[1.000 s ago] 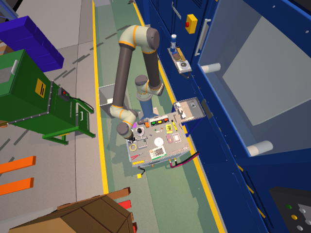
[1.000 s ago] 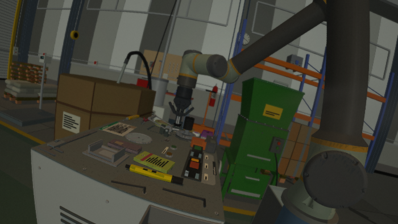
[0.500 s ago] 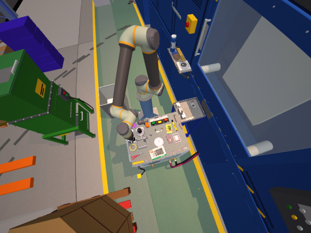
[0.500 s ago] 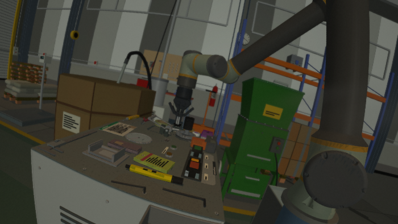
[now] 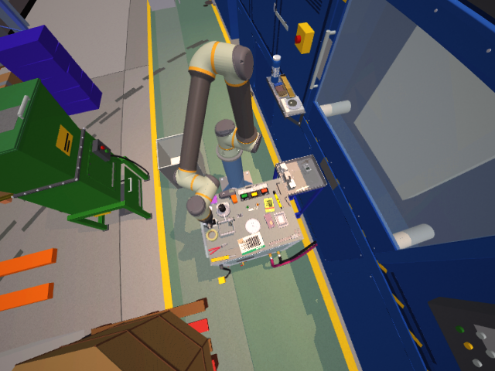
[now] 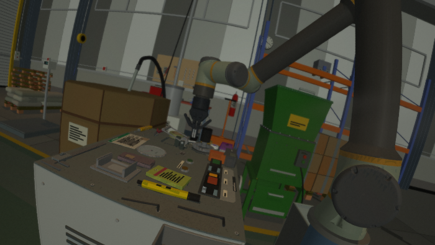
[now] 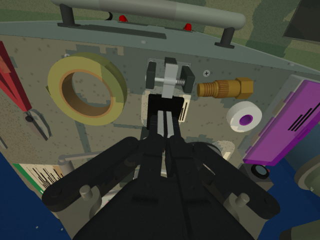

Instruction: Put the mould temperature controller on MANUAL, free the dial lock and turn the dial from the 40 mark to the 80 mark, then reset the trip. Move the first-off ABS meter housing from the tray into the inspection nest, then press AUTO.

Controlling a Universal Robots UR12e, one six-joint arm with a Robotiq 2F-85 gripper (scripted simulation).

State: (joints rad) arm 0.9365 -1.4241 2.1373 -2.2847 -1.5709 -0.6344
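The black dial (image 5: 221,208) (image 6: 206,134) is partly hidden behind my gripper in the second side camera. Its lock lever (image 7: 169,77), a grey arm on a spring pin between two black blocks, sits just ahead of my gripper (image 7: 163,113) (image 5: 209,224) (image 6: 194,134), which is closed and empty with its tips low over the lever's black end. The row of coloured mode buttons (image 5: 253,193) (image 6: 212,178) lies along the panel's edge nearest the robot's base. The tray (image 5: 303,174) with a pale housing (image 5: 288,177) hangs off the panel's far corner. The nest (image 5: 280,218) (image 6: 115,164) is on the panel.
A grey open bin (image 5: 170,159) stands on the floor by the robot's base. On the panel lie a yellow tape roll (image 7: 86,89) (image 5: 211,234), a brass fitting (image 7: 224,87), a white roll (image 7: 244,116), a purple case (image 7: 283,124) and red pliers (image 7: 15,85). A grey handle bar (image 7: 155,10) runs along the panel's edge.
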